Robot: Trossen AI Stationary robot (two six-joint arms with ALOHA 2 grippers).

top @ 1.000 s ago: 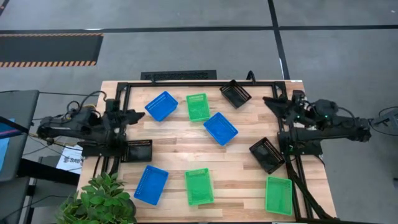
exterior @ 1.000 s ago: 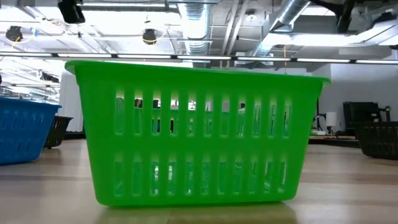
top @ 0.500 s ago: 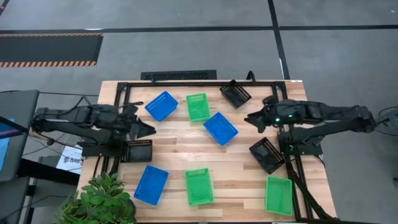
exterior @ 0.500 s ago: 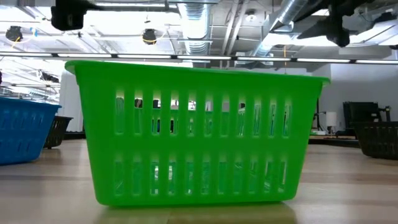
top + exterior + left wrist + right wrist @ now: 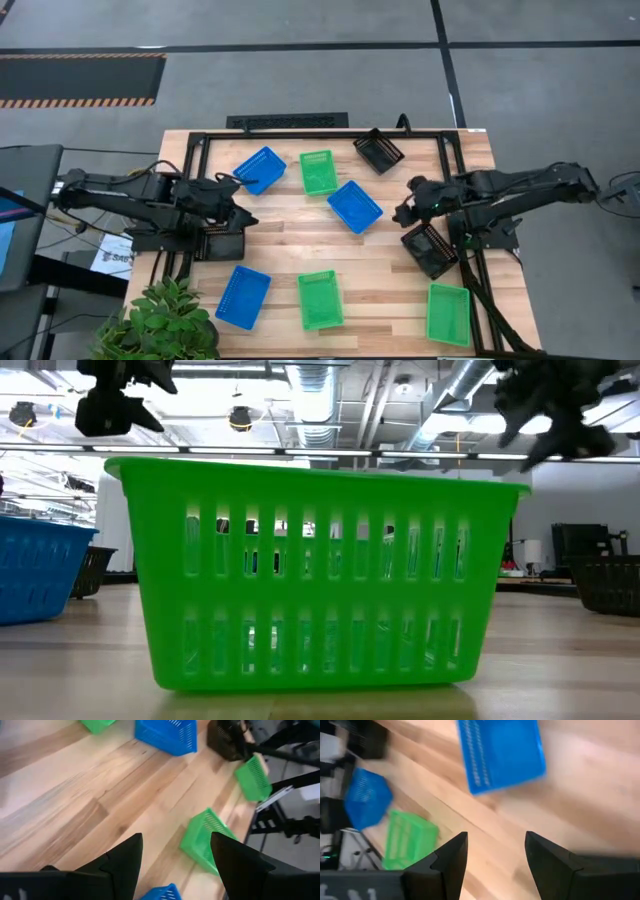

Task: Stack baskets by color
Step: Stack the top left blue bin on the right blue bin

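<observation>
Baskets, nine, all separate on the wooden table (image 5: 290,235). Blue baskets: 11 o'clock (image 5: 259,169), centre (image 5: 354,206), 7 o'clock (image 5: 243,297). Green baskets: 12 o'clock (image 5: 318,171), 6 o'clock (image 5: 320,299), 5 o'clock (image 5: 448,313). Black baskets: 1 o'clock (image 5: 379,150), 4 o'clock (image 5: 429,249), 9 o'clock. Left gripper (image 5: 243,219): 9 o'clock, fingers spread wide, empty, above bare wood. Right gripper (image 5: 400,214): 3 o'clock, fingers wide, empty, near the centre blue basket.

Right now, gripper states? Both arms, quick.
Left gripper: jaws open, holding nothing, above bare wood on the table's left side.
Right gripper: jaws open, holding nothing, above bare wood near the middle blue basket.
</observation>
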